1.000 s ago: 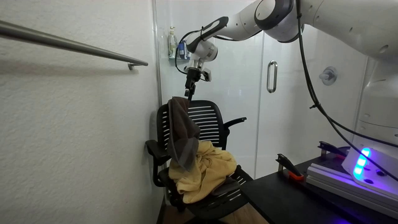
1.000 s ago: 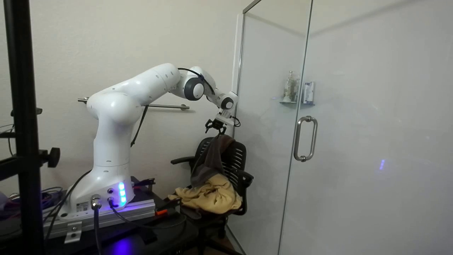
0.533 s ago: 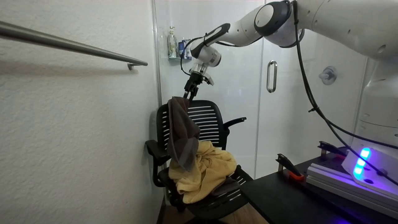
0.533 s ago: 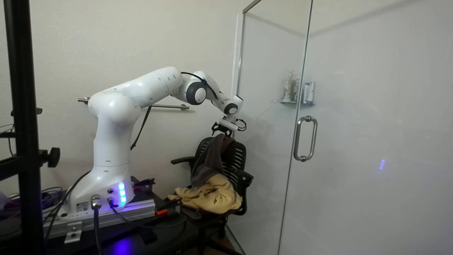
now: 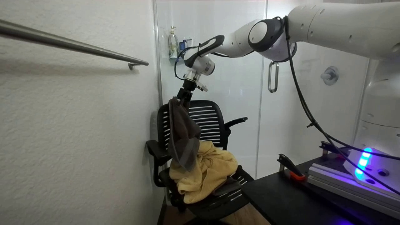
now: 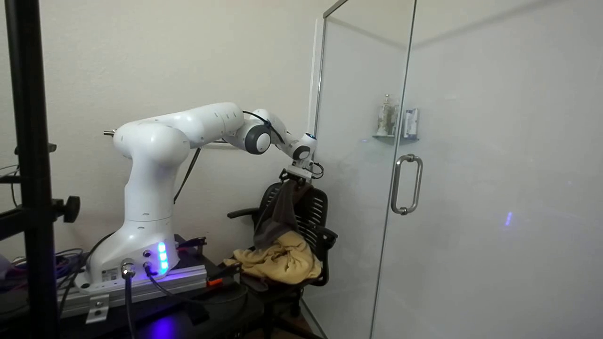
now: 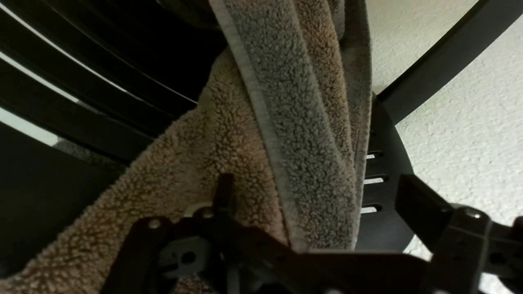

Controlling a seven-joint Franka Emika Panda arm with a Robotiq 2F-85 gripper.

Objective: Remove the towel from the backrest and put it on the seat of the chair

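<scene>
At the top of the black chair [image 5: 222, 134], the grey-brown towel [image 5: 184, 123] drapes from the upper edge of the backrest [image 5: 204, 103] down its slatted front, and its lower end lies over a yellow cloth [image 5: 212, 165] heaped on the chair's seat [image 5: 218, 212]. From under that cloth, toward the chair's front edge, pokes a bit of dark grey fabric [image 5: 228, 187] (whether it belongs to the towel, I cannot tell).

Just over the chair's backrest, the hand [image 7: 314, 183] tilts down at the towel. Its fingers [image 7: 421, 204] stand wide apart in the wrist view: one sits over brown pile, the other is out past the towel's edge by the chair's dark rim, with a folded grey band of cloth between them and nothing gripped. In both exterior views the fingertips meet the towel's top and are partly hidden, so actual contact is hard to judge.

Beside the chair, the worktop [image 5: 275, 193] carries the base [image 6: 136, 245] of the white arm [image 5: 232, 43], with its strip of blue lights [image 6: 163, 258], and a clamp [image 5: 290, 166]. Behind the chair rises a glass shower panel [image 5: 240, 93]; through it shows a small shelf [image 6: 384, 138] with a pump bottle [image 5: 173, 43]. On the wall [image 5: 93, 125] near the chair runs a metal bar [image 5: 75, 45].
</scene>
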